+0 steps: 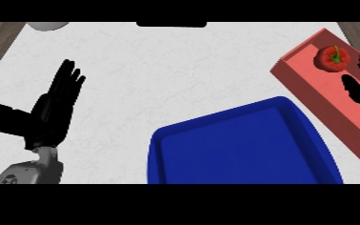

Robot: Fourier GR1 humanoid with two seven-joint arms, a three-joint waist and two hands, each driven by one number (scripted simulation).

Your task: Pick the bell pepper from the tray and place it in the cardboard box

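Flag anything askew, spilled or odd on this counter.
Nothing looks spilled or damaged. The cardboard box lies at a slant at the right, running out of view, with the bell pepper inside it. The tray beside it is slanted too.

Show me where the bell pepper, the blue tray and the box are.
bell pepper (332, 59), head view, its red body.
blue tray (243, 148), head view, bare floor.
box (313, 100), head view, its outer side wall.

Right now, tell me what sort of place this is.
Probably a kitchen counter: a pale, marbled worktop holds a blue tray, and a red pepper lies in a box next to it.
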